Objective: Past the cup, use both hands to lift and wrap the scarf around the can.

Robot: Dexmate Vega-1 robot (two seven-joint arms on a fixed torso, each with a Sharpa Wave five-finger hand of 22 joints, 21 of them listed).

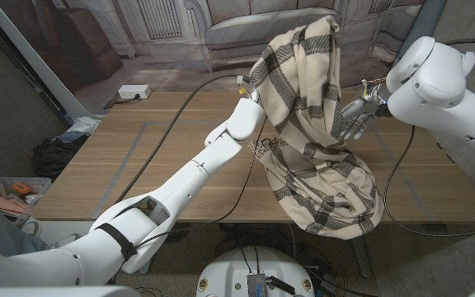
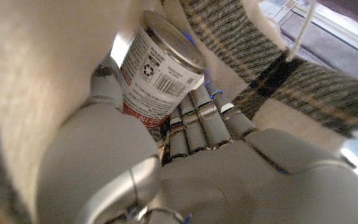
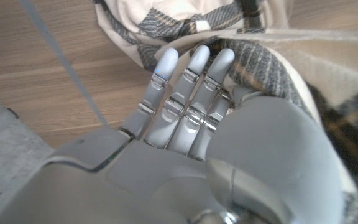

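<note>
A cream scarf (image 1: 312, 132) with dark plaid stripes hangs high over the table's right half, its lower end bunched over the front edge. My left arm (image 1: 242, 124) reaches up into it, and the hand is covered by the cloth there. In the left wrist view my left hand (image 2: 191, 155) grips a white-labelled can (image 2: 160, 68), with scarf (image 2: 36, 74) folded around both. My right hand (image 1: 355, 120) is at the scarf's right side. Its fingers (image 3: 185, 87) are stretched out with the tips against a scarf fold (image 3: 278, 56), and cloth lies over the thumb side.
The wooden table (image 1: 138, 165) has a small white box (image 1: 134, 91) at its back left corner. A black cable (image 1: 171, 124) runs across it, and another cable (image 1: 394, 177) loops at the right. A sofa (image 1: 237, 29) stands behind.
</note>
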